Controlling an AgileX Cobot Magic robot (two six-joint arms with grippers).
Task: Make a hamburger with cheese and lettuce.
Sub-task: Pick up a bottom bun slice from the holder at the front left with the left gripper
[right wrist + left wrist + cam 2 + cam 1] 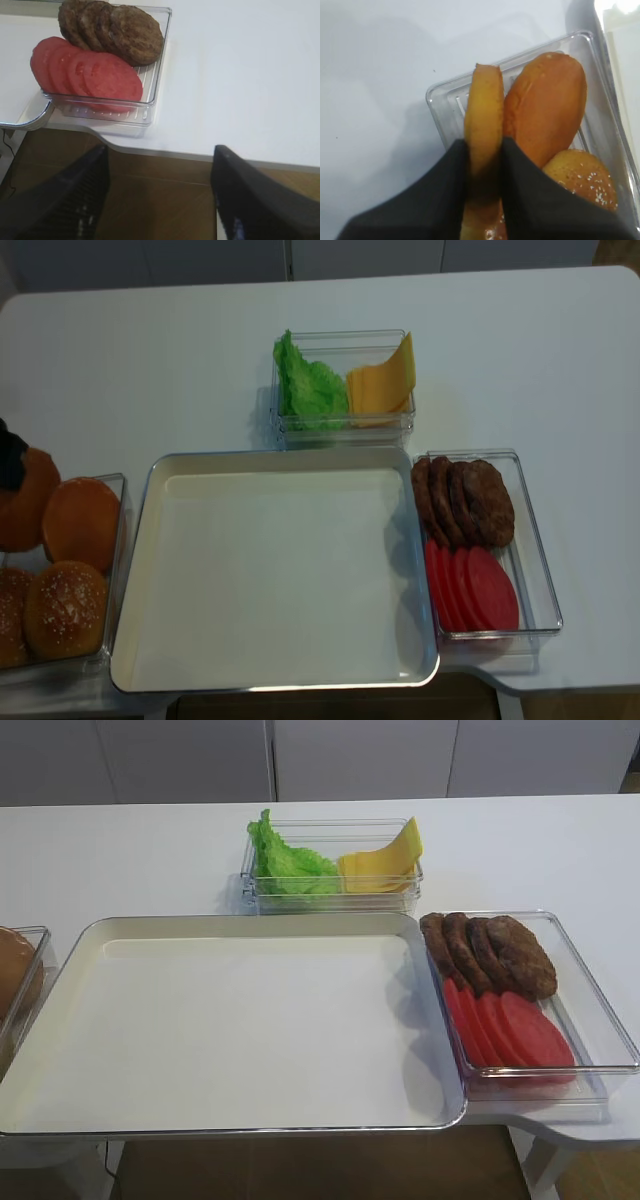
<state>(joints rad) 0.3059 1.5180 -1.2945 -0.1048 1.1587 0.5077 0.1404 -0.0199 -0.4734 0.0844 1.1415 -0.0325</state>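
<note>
1. On my left wrist view the left gripper [485,165] has its jaws clamped on a bun half [483,135], held on edge: a thin disc with a golden-brown rim, dark fingers [445,190] pressing both flat faces.
2. That bun half sits over the clear bun box [440,100] at the worktop's [150,370] left edge, beside a smooth orange bun [545,105] and a seeded one [582,175].
3. The lettuce [285,860] is bright green and ruffled, standing in the left part of a clear box [410,885] behind the tray [250,925].
4. The cheese [385,860] is a fan of smooth yellow-orange squares leaning in the right part of that same box.
5. The right gripper [160,200] hangs beyond the worktop's near edge, jaws wide and holding nothing.
6. Just ahead of it, a clear box [155,90] holds brown patties [125,30] and red tomato slices [95,75].
</note>
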